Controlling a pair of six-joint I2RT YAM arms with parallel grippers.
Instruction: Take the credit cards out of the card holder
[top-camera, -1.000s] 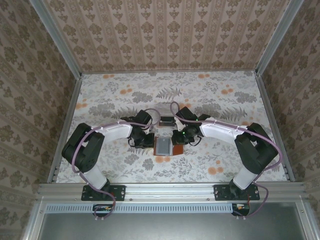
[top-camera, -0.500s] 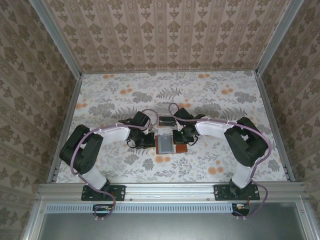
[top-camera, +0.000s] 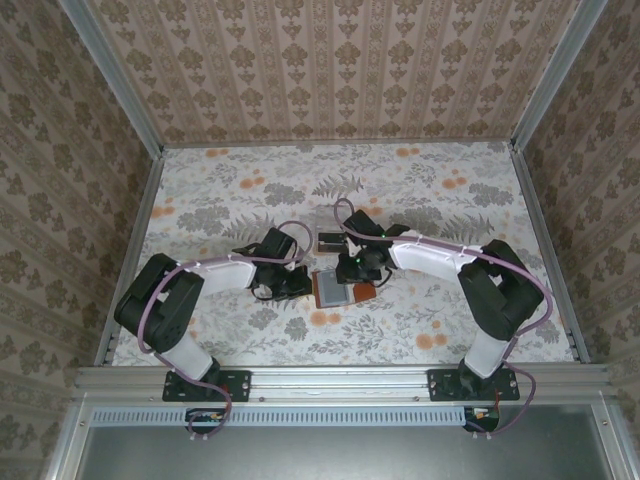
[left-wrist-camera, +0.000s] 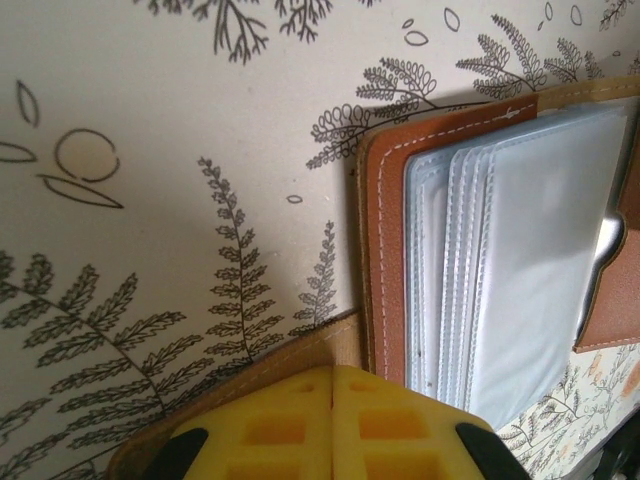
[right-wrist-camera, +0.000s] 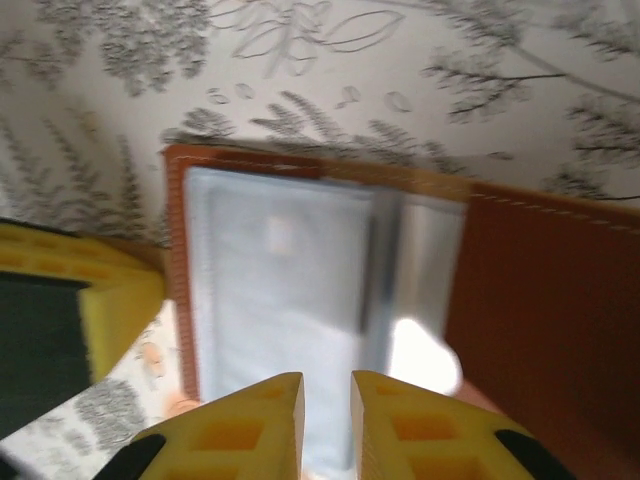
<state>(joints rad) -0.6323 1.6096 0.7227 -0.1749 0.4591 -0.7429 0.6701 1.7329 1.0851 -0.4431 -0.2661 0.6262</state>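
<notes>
On the flowered tabletop (top-camera: 450, 200) I see no card lying loose near either pincer. The card holder (right-wrist-camera: 540, 300) lies spread open between the two pincers, its clear sleeves face up and directly ahead of the right one. I judge that the opening is done and the emptying has not begun. The credit cards (right-wrist-camera: 275, 270) sit inside the sleeves just beyond the right pincer's tips: a grey one with a pale square shows through, with a dark edge beside it. The right pincer (right-wrist-camera: 326, 385) hovers over the sleeves, its jaws parted by a narrow slit and grasping nothing. The left pincer (left-wrist-camera: 333, 385) is clenched, fingers pressed together at the holder's brown cover edge. Whether leather is nipped between them I cannot tell. Every card is yet to be drawn out.
</notes>
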